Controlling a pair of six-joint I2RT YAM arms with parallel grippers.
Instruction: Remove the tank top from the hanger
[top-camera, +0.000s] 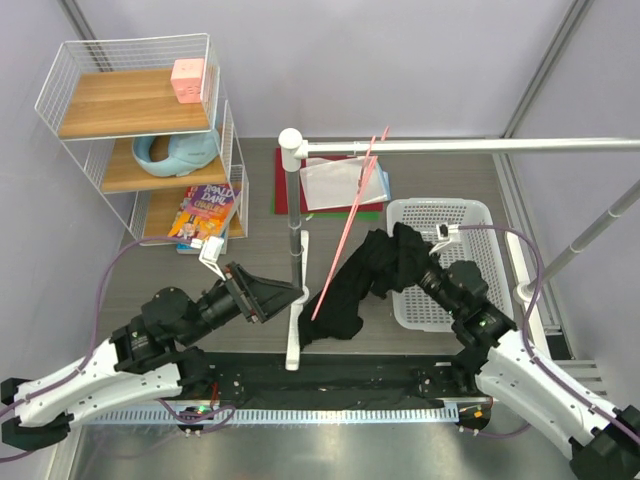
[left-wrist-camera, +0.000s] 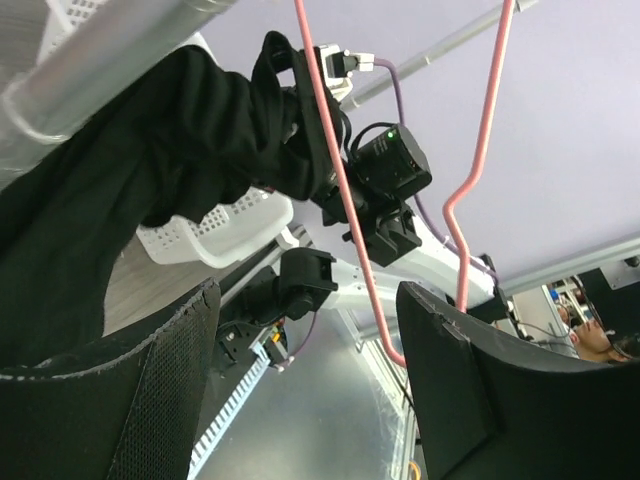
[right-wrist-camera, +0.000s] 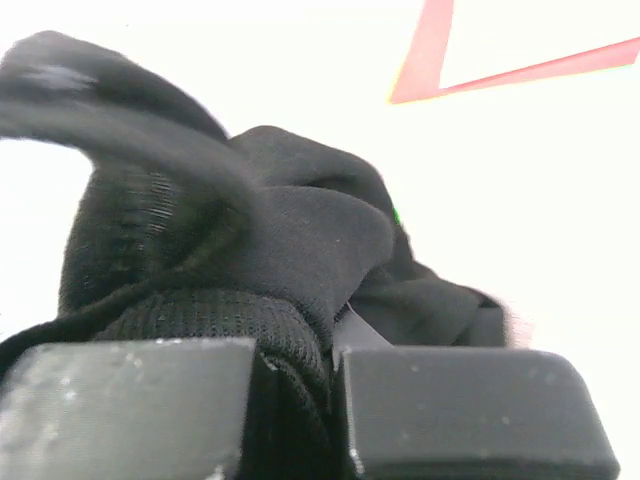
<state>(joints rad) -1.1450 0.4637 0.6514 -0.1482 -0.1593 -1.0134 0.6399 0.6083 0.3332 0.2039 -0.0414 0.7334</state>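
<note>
A grey table (top-camera: 450, 185) fills a booth with pale lilac walls, and both arms rise from its near edge. The left hand (top-camera: 292, 296) sits high beside the white pole (top-camera: 293, 230). Its fingers (left-wrist-camera: 120, 400) are spread wide with nothing between them, and in its wrist view the hanger's bottom bend shows in the gap.

The right hand (top-camera: 428, 262) is pressed together on a bunch of the tank top (top-camera: 350, 290), black cloth squeezed between its pads. From that grip the tank top stretches down and to the left, its loose end hanging near the pole's foot.

The pink hanger (top-camera: 345, 230) hooks over the white rail (top-camera: 480, 146) and slants down across the tank top's left part. Whether the straps are on it I cannot tell.

To the right stands a white perforated basket (top-camera: 480, 210). The pinched bunch and the right hand sit at its left rim.

Beyond the pole lie flat red, green and white sheets (top-camera: 340, 185). At the far left a white wire shelf (top-camera: 225, 130) has three tiers: a pink cube (top-camera: 188, 80) on top, a pale blue neck pillow (top-camera: 180, 152) in the middle, and a colourful book (top-camera: 205, 210) sticking out of the lowest.
</note>
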